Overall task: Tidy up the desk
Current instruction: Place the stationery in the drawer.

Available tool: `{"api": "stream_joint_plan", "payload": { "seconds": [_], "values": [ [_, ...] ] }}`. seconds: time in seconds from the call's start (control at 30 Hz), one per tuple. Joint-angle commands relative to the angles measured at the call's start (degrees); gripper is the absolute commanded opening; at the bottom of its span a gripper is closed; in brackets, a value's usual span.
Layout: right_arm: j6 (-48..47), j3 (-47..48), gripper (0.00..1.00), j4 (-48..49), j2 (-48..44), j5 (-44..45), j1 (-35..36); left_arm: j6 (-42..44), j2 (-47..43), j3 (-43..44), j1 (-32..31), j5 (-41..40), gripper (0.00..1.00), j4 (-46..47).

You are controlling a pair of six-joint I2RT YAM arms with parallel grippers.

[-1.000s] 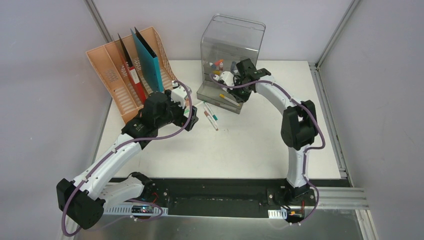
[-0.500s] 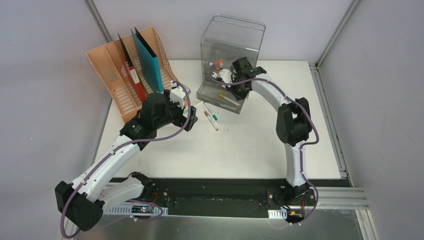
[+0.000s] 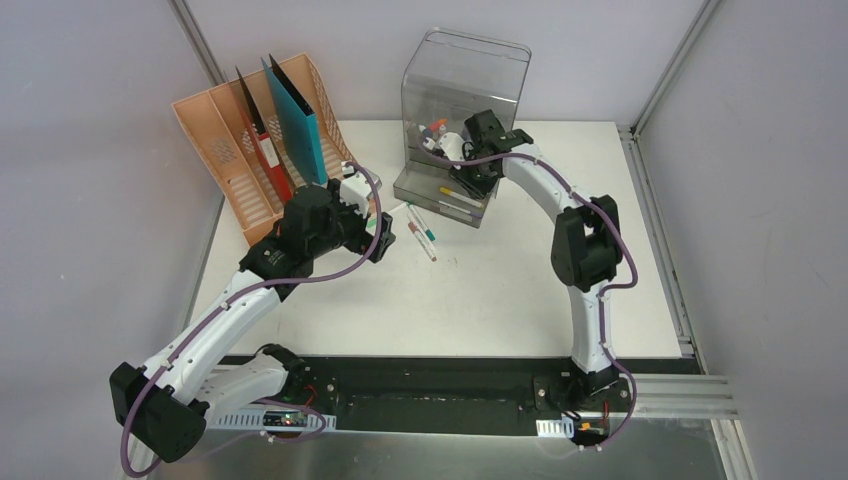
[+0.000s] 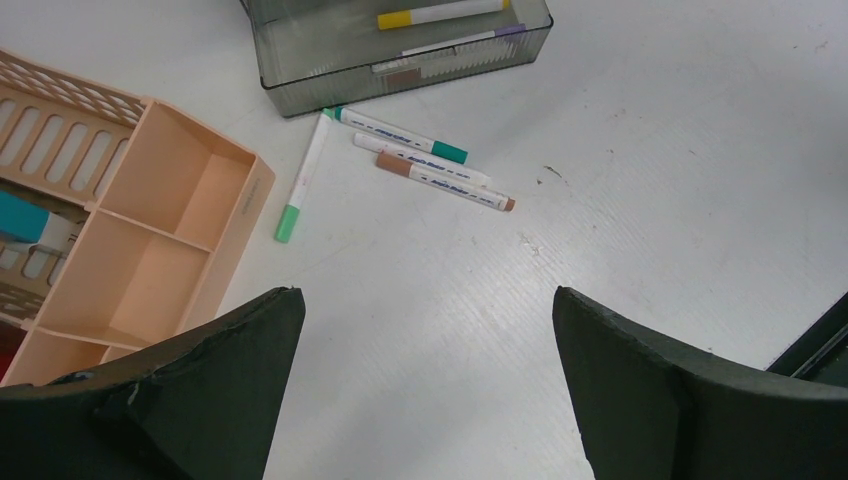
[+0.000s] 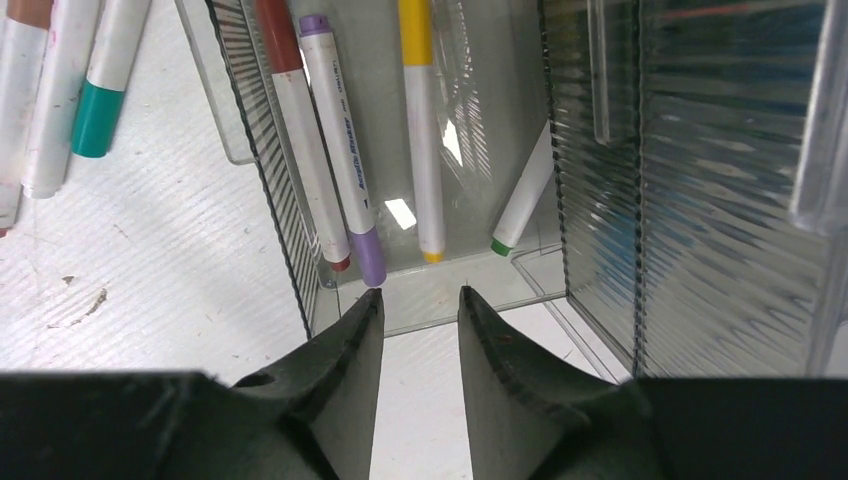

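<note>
At twelve o'clock, over the marker drawer: right end effector narrowly parted, empty; left end effector gaping, empty. Risk: clipping drawer wall, shoving it.

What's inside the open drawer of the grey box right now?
Four markers show in the drawer: a red marker, a purple marker, a yellow marker, and a green-tipped marker partly hidden behind the ribbed box wall. The drawer's rear is covered.
</note>
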Motion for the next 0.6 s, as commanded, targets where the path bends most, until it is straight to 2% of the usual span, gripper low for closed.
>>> {"api": "stream_joint_plan", "payload": {
  "seconds": [0.0, 0.4, 0.57],
  "values": [
    [2.32, 2.77, 0.36, -1.42, -1.09, -2.04, 0.37, 0.69, -0.91, 0.15, 0.79, -0.21, 0.99, 0.67],
    [5.07, -2.00, 0.34, -6.82, -12.37, -17.88, 0.34, 0.34, 0.47, 0.17, 0.79, 0.58, 0.99, 0.63],
    [2.54, -8.25, 0.33, -7.35, -18.98, -29.71, -0.36, 0.16, 0.89, 0.17, 0.78, 0.84, 0.99, 0.63]
  ]
}}
